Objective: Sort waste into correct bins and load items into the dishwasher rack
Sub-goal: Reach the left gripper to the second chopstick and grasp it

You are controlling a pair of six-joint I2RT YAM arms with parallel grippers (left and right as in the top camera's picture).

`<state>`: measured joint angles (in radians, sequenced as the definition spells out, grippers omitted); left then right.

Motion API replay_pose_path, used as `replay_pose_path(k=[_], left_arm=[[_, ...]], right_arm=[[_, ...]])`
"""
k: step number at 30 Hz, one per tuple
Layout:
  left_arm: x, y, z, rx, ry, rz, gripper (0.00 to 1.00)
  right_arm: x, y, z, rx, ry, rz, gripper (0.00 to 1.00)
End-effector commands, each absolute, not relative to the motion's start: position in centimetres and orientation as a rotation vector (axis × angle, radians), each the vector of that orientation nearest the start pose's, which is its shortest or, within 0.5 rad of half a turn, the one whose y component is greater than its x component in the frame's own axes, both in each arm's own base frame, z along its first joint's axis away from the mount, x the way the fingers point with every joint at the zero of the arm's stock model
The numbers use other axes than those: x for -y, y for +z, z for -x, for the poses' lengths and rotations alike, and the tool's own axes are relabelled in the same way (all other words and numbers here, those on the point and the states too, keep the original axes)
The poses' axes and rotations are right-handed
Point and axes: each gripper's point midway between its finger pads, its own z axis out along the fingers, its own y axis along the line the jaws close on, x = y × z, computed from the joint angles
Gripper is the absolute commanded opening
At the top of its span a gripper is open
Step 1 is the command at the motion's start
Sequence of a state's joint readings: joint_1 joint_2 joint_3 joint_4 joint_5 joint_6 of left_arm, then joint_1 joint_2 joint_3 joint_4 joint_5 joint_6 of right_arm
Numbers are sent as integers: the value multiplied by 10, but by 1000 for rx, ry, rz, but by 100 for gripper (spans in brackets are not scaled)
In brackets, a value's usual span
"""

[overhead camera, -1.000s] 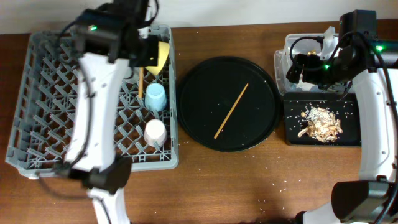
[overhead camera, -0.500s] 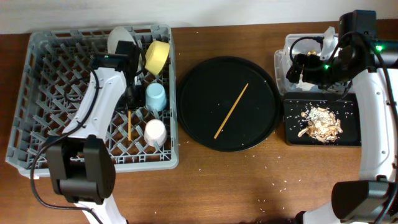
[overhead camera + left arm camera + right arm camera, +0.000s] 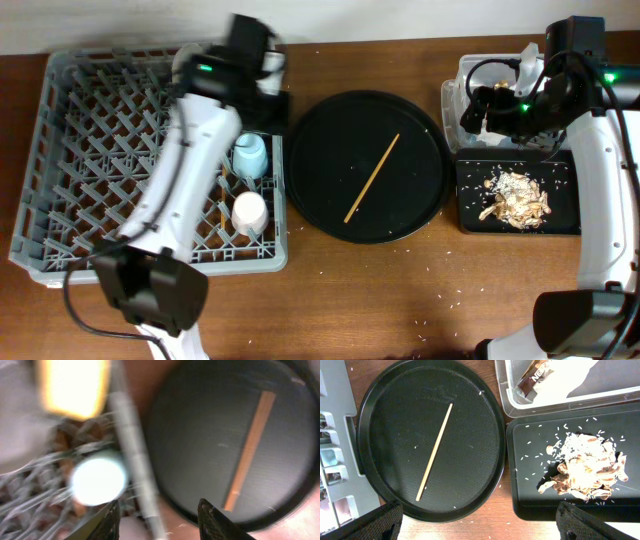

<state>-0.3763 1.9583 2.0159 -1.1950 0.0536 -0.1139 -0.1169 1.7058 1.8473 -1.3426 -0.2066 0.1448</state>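
My left gripper [image 3: 265,90] hangs open and empty over the right edge of the grey dishwasher rack [image 3: 60,150]; its fingers [image 3: 160,520] show in the blurred left wrist view. The light-blue cup [image 3: 250,155] and pink cup [image 3: 250,212] stand in the rack. The yellow bowl [image 3: 72,385] shows as a blur; the plate is partly hidden under the arm. One chopstick [image 3: 372,178] lies on the round black tray [image 3: 310,200]. My right gripper [image 3: 482,525] is open and empty, hovering by the clear tub [image 3: 470,75]. Tissue and wrapper [image 3: 535,375] lie in the tub. Food scraps [image 3: 515,197] lie on the flat black tray [image 3: 470,220].
Rice grains and crumbs are scattered on the brown table [image 3: 400,290] in front of the trays. The round tray sits between the rack and the two bins, close to each. The second chopstick is partly visible beside the left arm.
My left gripper let go of a chopstick in the rack, then swung right to the rack's right edge. The right arm has not moved.
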Motion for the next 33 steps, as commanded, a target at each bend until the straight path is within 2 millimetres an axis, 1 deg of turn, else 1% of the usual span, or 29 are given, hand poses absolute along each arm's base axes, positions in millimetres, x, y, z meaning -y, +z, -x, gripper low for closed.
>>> replay_pose_path(k=[1,2,3,4,5,6,7,9,11,14,15,16,17,18,20,22,25,27,29,30,32,33], left_arm=[[249,192,-416,-2642,-236,-638,49],[260,182,-413,-2649,-228,-674,49],[279,161,-408,-2670,-226,-734,49],[292,141,-402,-2695,-220,-780,48],[298,130,-400,-2712,-213,-802,48],[307,111,-394,-2740,-202,-842,48],[315,96,-388,-2762,-196,-877,47],[329,83,-381,-2767,-225,-918,47],[344,76,-376,-2749,-256,-955,47],[359,55,-368,-2701,-239,-1118,47],[363,46,-365,-2689,-230,-1174,47],[364,38,-365,-2693,-227,-1182,47],[365,30,-366,-2698,-225,-1184,38],[365,24,-368,-2700,-213,-1182,34],[360,10,-374,-2705,-136,-1175,34],[356,2,-376,-2713,-99,-1174,34],[358,3,-377,-2707,-104,-1172,35],[359,11,-378,-2704,-105,-1171,47],[360,25,-382,-2693,-102,-1163,49],[359,33,-389,-2677,-66,-1148,49],[352,38,-402,-2637,31,-1114,54],[351,36,-406,-2629,50,-1106,54]], right_arm=[[8,241,-379,-2752,280,-290,99],[8,241,-379,-2752,280,-290,98],[8,241,-379,-2752,280,-290,98],[8,241,-379,-2752,280,-290,98],[8,241,-379,-2752,280,-290,99],[8,241,-379,-2752,280,-290,99],[8,241,-379,-2752,280,-290,98],[8,241,-379,-2752,280,-290,99],[8,241,-379,-2752,280,-290,98],[8,241,-379,-2752,280,-290,98],[8,241,-379,-2752,280,-290,99],[8,241,-379,-2752,280,-290,99],[8,241,-379,-2752,280,-290,98],[8,241,-379,-2752,280,-290,98],[8,241,-379,-2752,280,-290,99],[8,241,-379,-2752,280,-290,98],[8,241,-379,-2752,280,-290,99],[8,241,-379,-2752,280,-290,98],[8,241,-379,-2752,280,-290,98],[8,241,-379,-2752,280,-290,98],[8,241,-379,-2752,280,-290,98],[8,241,-379,-2752,280,-290,98]])
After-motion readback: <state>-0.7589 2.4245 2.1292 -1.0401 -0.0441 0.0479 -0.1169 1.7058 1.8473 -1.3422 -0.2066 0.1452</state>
